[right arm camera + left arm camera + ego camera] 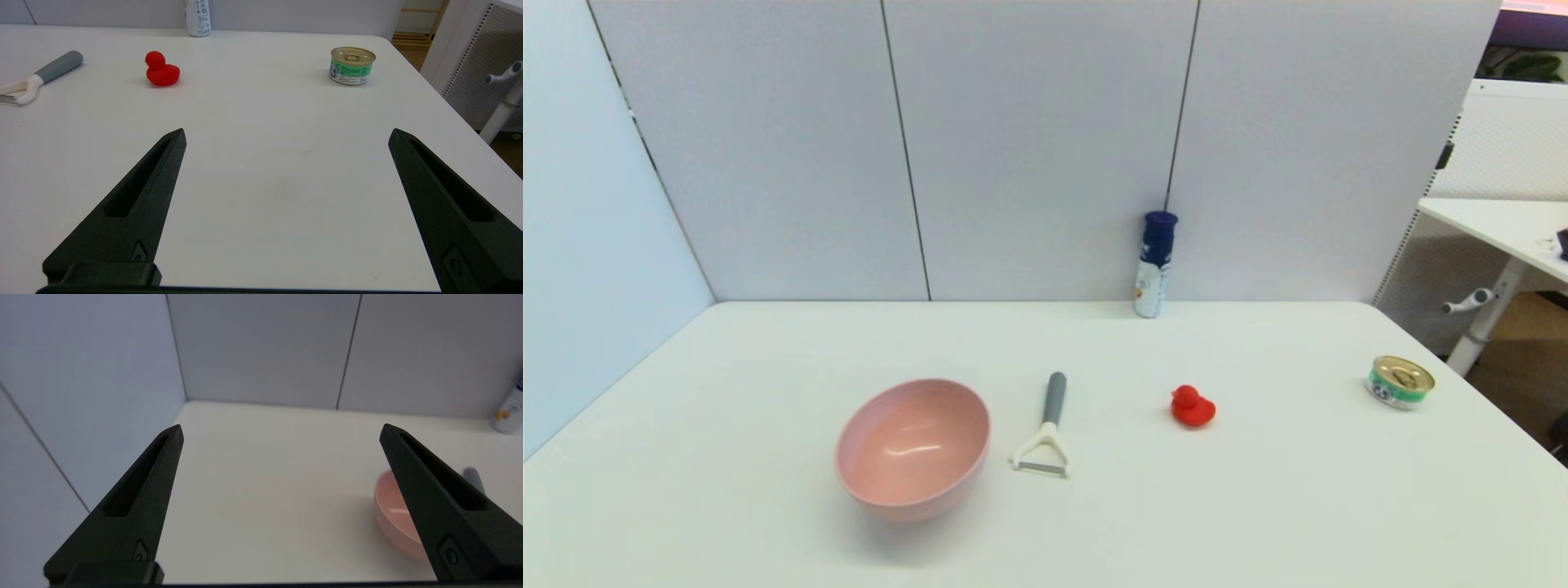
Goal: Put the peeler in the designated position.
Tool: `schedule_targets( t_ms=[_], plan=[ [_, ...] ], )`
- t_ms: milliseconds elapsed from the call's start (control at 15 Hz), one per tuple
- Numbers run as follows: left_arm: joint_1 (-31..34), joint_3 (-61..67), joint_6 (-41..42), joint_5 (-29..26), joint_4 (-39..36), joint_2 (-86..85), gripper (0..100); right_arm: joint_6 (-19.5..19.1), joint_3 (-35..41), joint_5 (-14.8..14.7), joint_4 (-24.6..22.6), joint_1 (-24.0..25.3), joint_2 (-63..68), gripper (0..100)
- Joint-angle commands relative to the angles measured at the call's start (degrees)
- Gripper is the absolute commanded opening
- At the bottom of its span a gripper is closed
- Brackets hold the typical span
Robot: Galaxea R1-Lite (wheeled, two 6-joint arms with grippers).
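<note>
The peeler (1045, 429) is lying flat on the white surface (1258, 490), just beside the pink bowl (913, 447), its grey handle pointing toward the back wall. A red duck (1192, 407) is sitting to its right, a can (1400, 381) farther right, a bottle (1154, 264) at the wall. The left gripper (280, 430) and right gripper (286, 134) are hovering wide open, holding nothing.
</note>
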Motion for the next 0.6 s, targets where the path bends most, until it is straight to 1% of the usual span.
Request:
schedule_targets(
  t_ms=[67, 133, 267, 333, 467, 600],
  plan=[
    [9.2, 10.7, 4.1, -9.1, -11.0, -8.3, 100, 0.0, 0.0, 0.0, -0.1, 0.1, 0.0, 100],
    [11.0, 12.9, 4.7, -10.5, -11.0, -10.1, 100, 0.0, 0.0, 0.0, -0.1, 0.0, 0.1, 100],
    [11.5, 18.9, 5.0, -11.5, -11.3, -14.6, 100, 0.0, 0.0, 0.0, -0.1, 0.1, 0.0, 100],
    [11.5, 21.7, 5.0, -11.3, -12.4, -14.6, 100, 0.0, 0.0, 0.0, -0.1, 0.0, 0.0, 100],
    [11.5, 26.7, 5.0, -11.3, -17.7, -14.6, 100, 0.0, 0.0, 0.0, -0.1, 0.0, 0.0, 100],
    [11.9, 28.1, 4.9, -11.5, -18.6, -14.6, 100, 0.0, 0.0, 0.0, -0.1, 0.0, 0.0, 100]
  ],
)
